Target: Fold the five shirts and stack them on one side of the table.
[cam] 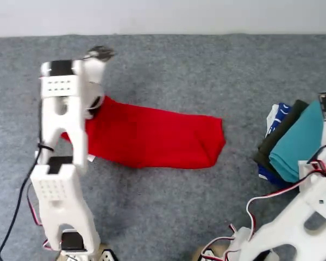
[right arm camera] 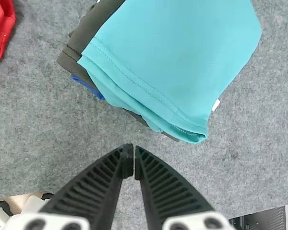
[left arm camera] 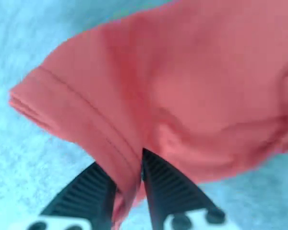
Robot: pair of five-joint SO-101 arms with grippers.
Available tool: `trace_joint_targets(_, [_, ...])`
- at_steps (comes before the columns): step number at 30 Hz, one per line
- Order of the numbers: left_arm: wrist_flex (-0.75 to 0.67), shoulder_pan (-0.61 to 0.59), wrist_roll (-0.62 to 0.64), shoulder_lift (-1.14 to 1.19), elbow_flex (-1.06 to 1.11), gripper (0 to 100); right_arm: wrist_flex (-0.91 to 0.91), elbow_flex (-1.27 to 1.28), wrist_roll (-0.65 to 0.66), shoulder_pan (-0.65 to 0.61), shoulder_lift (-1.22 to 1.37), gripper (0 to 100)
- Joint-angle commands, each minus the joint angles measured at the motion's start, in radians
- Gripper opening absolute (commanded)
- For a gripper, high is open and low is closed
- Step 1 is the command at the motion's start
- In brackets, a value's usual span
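The left hand (left arm camera: 127, 167) is clamped on the hem of the red shirt (cam: 152, 138), at the end farthest from the stack of folded shirts (cam: 293, 144). The shirt lies on the tabletop (cam: 168, 76), well apart from that stack. The right hand (right arm camera: 134, 153) hangs beside the stack, fingers together and empty. The pinch looks deep, but the hem may still slip out, or one layer may lift alone and spoil the fold.

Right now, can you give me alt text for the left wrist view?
The left gripper is shut on the hemmed edge of the red shirt, the cloth pinched between its black ribbed fingers. The grey table lies beneath.
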Motion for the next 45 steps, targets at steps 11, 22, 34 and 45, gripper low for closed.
trace_joint_targets(11, [-0.023, 0.470, 0.101, -0.187, 0.033, 1, 0.038, -0.005, 0.000, 0.008, -0.025, 1.1])
trace_joint_targets(22, [-0.195, 0.664, 0.245, -0.025, 0.005, 1, 0.038, -0.005, 0.000, 0.008, -0.025, 1.0])
trace_joint_targets(34, [-0.084, 0.735, 0.295, 0.203, -0.375, 10, 0.039, -0.005, 0.002, 0.008, -0.025, 1.0])
trace_joint_targets(45, [0.021, 0.591, 0.281, 0.137, -0.542, 17, 0.039, -0.005, 0.000, 0.008, -0.025, 0.9])
